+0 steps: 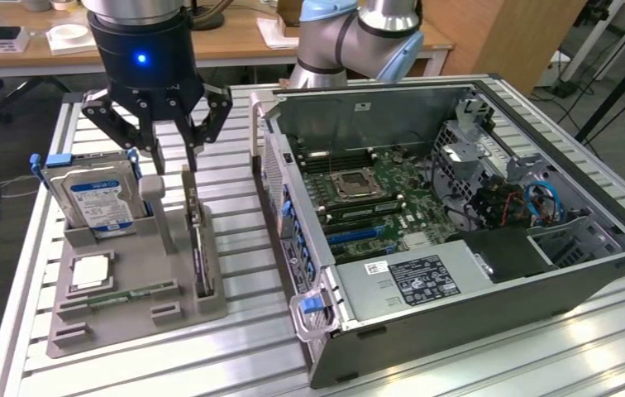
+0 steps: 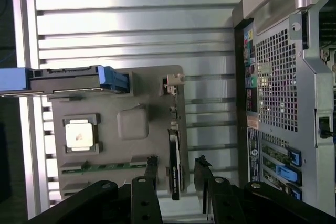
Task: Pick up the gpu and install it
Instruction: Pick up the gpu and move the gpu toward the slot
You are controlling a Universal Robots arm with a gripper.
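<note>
Pincer of mine (image 2: 176,162) is open and holds nothing, one finger at each side above the gpu (image 2: 175,177), which stands on edge in the gray holder (image 1: 125,324) on the desk (image 1: 236,351).

So you've got a slatted aluminium table (image 1: 236,364) with two things sitting right on it. There's a grey parts tray (image 1: 125,318) toward the exterior view's left, and the opened PC case (image 1: 456,322) just beside it on the right, lying on its side.
</note>
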